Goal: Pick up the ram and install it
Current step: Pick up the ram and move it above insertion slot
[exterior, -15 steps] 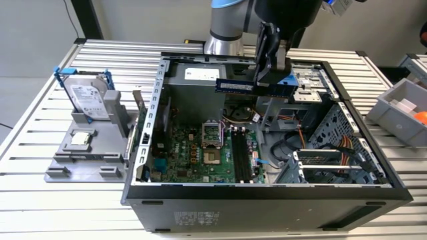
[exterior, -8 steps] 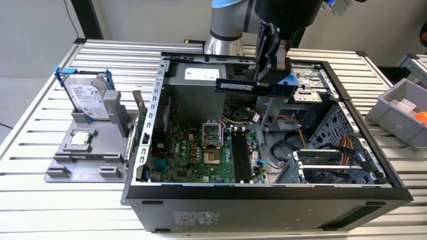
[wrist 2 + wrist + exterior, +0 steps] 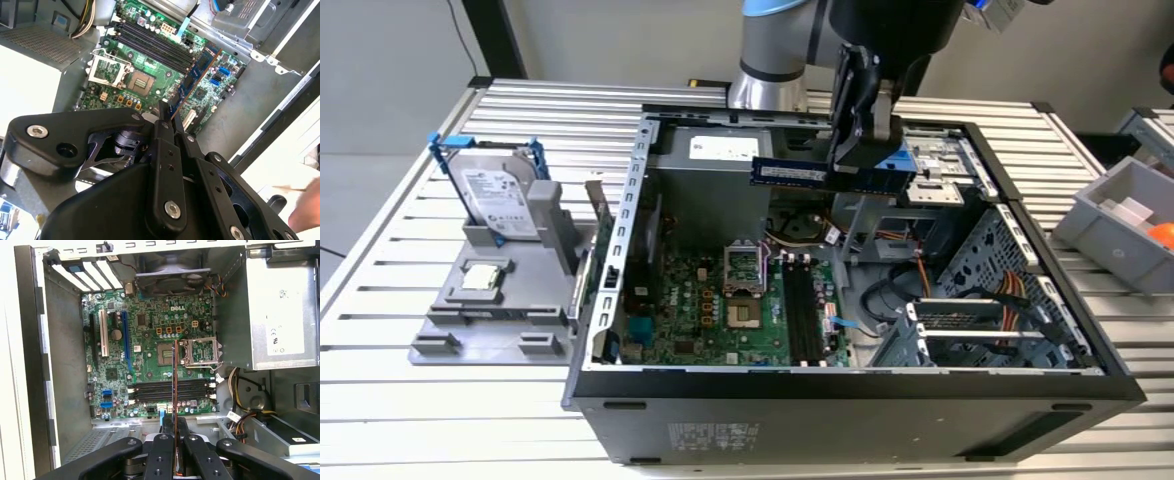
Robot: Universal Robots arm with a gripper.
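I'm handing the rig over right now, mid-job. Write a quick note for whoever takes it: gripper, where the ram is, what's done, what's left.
Gripper: shut on the ram, holding it near its middle.
Ram: in the air above the open computer case, over the motherboard. In the first wrist view it lies crosswise to the black memory slots.
Done: ram picked up.
Left: ram not yet seated; the slots look empty.
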